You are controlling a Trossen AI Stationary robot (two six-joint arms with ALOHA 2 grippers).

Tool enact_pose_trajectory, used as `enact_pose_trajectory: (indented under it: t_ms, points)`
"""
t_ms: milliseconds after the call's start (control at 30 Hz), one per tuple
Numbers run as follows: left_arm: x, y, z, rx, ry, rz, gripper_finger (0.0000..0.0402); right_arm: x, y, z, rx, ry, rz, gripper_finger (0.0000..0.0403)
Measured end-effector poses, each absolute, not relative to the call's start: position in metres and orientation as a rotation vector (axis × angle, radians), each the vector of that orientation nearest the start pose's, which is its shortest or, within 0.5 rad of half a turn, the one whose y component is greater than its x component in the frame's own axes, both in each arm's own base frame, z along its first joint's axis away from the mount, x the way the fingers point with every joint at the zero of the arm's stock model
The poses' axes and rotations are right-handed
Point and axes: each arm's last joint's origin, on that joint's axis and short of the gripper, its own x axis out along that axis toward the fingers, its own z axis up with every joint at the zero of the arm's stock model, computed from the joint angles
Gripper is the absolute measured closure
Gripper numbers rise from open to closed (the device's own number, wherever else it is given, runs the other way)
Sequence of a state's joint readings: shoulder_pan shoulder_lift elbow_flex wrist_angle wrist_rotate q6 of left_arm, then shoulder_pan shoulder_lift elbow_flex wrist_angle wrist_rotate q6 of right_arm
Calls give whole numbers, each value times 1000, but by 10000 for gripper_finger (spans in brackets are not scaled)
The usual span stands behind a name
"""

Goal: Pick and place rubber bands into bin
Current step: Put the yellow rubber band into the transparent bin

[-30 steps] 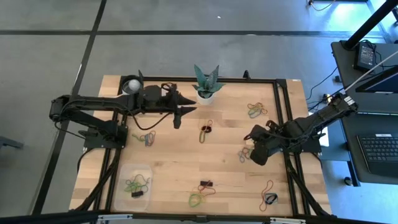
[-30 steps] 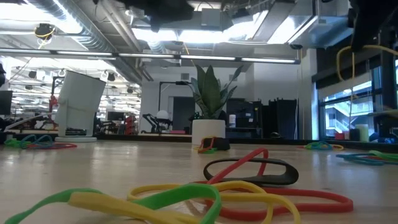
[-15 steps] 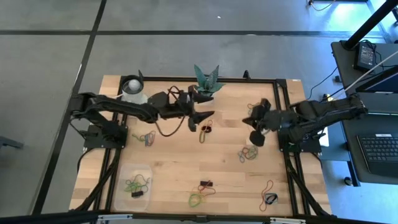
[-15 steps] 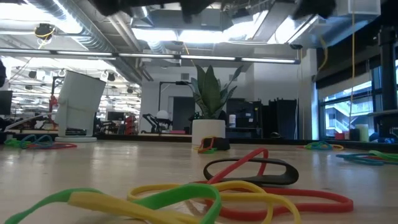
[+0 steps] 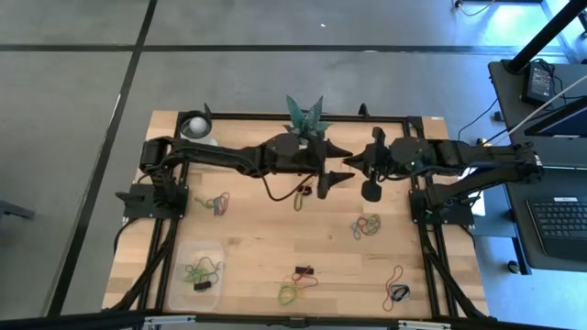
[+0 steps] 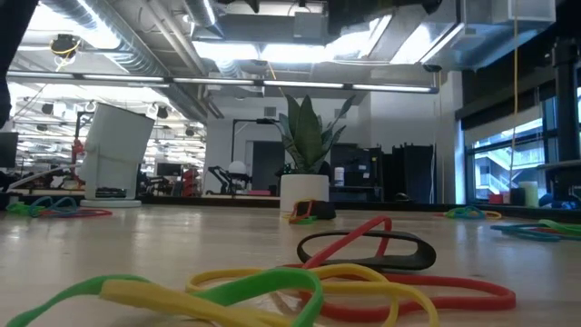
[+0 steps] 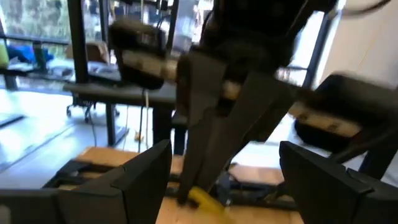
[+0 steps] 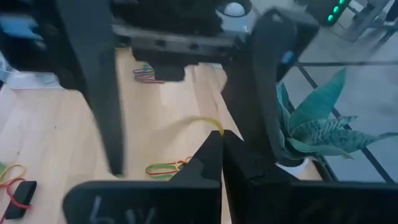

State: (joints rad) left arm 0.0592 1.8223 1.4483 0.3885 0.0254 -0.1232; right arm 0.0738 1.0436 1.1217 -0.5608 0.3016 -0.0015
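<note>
My right gripper point(image 8: 221, 140) is shut on a yellow rubber band point(image 8: 203, 121), high above the table's middle near the far edge point(image 5: 349, 170). My left gripper point(image 7: 230, 186) is open and faces it. Its two fingers point(image 8: 93, 81) stand on either side of the right fingertips without touching the band. More rubber bands lie loose on the wood: by the left arm point(image 5: 218, 203), in the middle point(image 5: 303, 192), at the right point(image 5: 367, 225) and along the near edge point(image 5: 292, 293). The clear bin point(image 5: 200, 266) sits at the near left with a few bands in it. My right gripper pinches the yellow rubber band point(image 7: 202, 198) between the ends of its two shut fingers. A short loop of it point(image 8: 208, 120) sticks out past the tips. The fingers point toward the table's left, slanting a little down. The band is lifted clear of the table.
A white plant pot point(image 5: 307, 128) stands at the far edge right behind both grippers. A white cup point(image 5: 195, 128) stands at the far left corner. A small black block point(image 5: 204, 286) lies in the bin. A black frame point(image 5: 417, 183) borders the wooden top.
My left gripper has reached from the far left toward the table's right, staying level, up to the right gripper. My right gripper has risen from the bands at the right and swung toward the far middle. It has tipped from pointing down to nearly level.
</note>
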Motion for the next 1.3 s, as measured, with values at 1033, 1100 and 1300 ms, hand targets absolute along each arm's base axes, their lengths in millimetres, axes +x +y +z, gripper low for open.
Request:
enact_pose_trajectory:
  t_ms: [1033,1100,1300]
  points:
    - [433,28,326,-94,50,24,397,212,5,382,-138,333,-221,395]
    - [433,28,325,-94,51,24,398,212,5,382,-114,331,-225,392]
    - [432,28,323,-95,77,25,399,211,5,381,-66,331,-234,370]
